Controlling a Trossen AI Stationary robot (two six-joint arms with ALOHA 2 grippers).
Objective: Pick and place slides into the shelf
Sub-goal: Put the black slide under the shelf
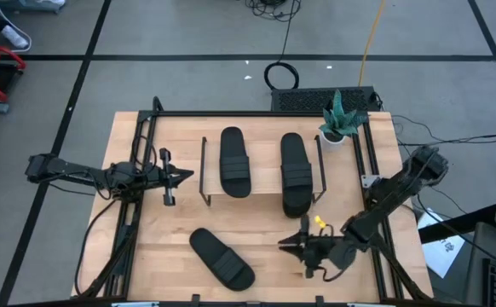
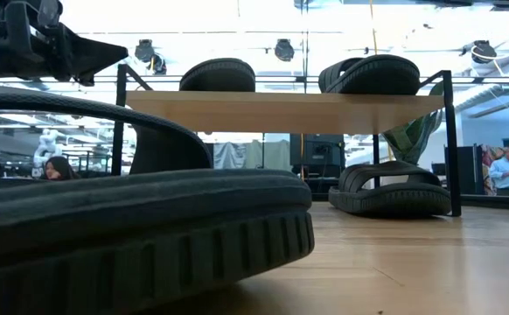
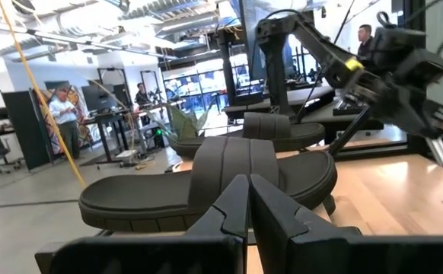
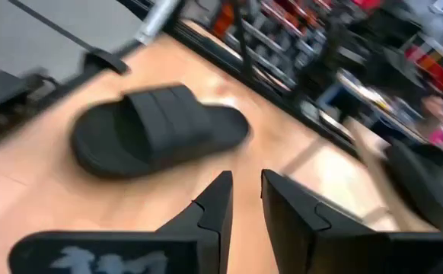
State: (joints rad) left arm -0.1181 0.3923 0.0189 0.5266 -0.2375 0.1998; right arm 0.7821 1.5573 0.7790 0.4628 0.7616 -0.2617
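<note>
Lower right of the high view: the right gripper (image 1: pixel 289 246) hangs empty, jaws parted a crack, touching nothing. The left gripper (image 1: pixel 187 176), centre-left beside the shelf (image 1: pixel 261 194), is clenched on nothing. Two slides (image 1: pixel 235 160) lie on the shelf, a third (image 2: pixel 393 189) beneath it, a fourth (image 1: pixel 221 257) loose at lower centre. That narrow gap may not span the loose slide's strap, so a grab could merely shove it.
</note>
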